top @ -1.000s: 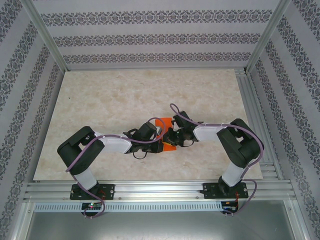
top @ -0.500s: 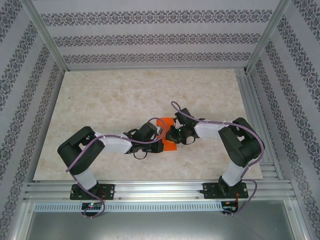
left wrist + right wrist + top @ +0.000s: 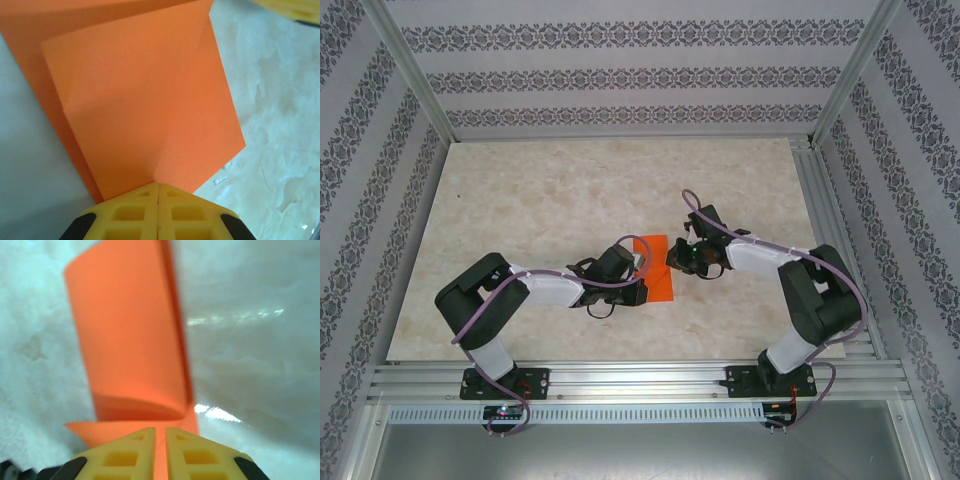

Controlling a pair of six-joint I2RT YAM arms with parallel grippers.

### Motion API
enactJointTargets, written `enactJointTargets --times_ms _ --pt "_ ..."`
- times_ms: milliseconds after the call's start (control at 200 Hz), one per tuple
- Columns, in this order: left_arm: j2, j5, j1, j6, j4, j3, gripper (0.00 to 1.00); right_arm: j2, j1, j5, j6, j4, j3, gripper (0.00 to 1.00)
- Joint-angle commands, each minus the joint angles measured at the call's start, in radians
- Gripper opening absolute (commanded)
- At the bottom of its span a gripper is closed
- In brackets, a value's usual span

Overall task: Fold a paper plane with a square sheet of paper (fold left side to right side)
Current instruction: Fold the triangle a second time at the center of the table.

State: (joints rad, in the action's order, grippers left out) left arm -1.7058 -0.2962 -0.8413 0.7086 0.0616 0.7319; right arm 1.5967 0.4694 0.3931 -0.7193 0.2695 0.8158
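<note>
Marbled beige tabletop [image 3: 540, 200] is seen under the overhead camera, closed in by patterned walls [image 3: 620, 80]. The square sheet of paper [image 3: 655, 272] is found just toward 4 o'clock of the table's middle, lying as an upright orange rectangle with its layers already doubled over.

The left gripper [image 3: 638, 290] is placed at the sheet's 7 o'clock corner. In the left wrist view its yellow fingers [image 3: 130, 217] are pressed together, with the paper's near edge clamped between them. The right gripper [image 3: 672, 258] is set at the sheet's 3 o'clock edge. In the right wrist view its fingers [image 3: 200, 455] are drawn to a thin slit with orange showing inside, but the paper lies behind them and is not pinched there, though that view is blurred.

The step in hand is judged to be the laying of the left side over the right. In the right wrist view the upper layer is seen bowed and lifted, not flat. For a clean fold:

- The left-hand clamp should be kept firm as an anchor.
- The free edge should be carried low toward 3 o'clock.
- The edges should be matched before any crease is pressed.

If the paper is pulled hard, a tear or a skewed crease can be expected, since the paper looks thin and limp.
</note>
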Motion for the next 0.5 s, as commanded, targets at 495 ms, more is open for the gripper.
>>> enactJointTargets --times_ms 495 --pt "-0.007 0.028 -0.032 -0.006 -0.097 -0.022 0.09 0.164 0.124 -0.051 -0.066 -0.044 0.042 0.14"
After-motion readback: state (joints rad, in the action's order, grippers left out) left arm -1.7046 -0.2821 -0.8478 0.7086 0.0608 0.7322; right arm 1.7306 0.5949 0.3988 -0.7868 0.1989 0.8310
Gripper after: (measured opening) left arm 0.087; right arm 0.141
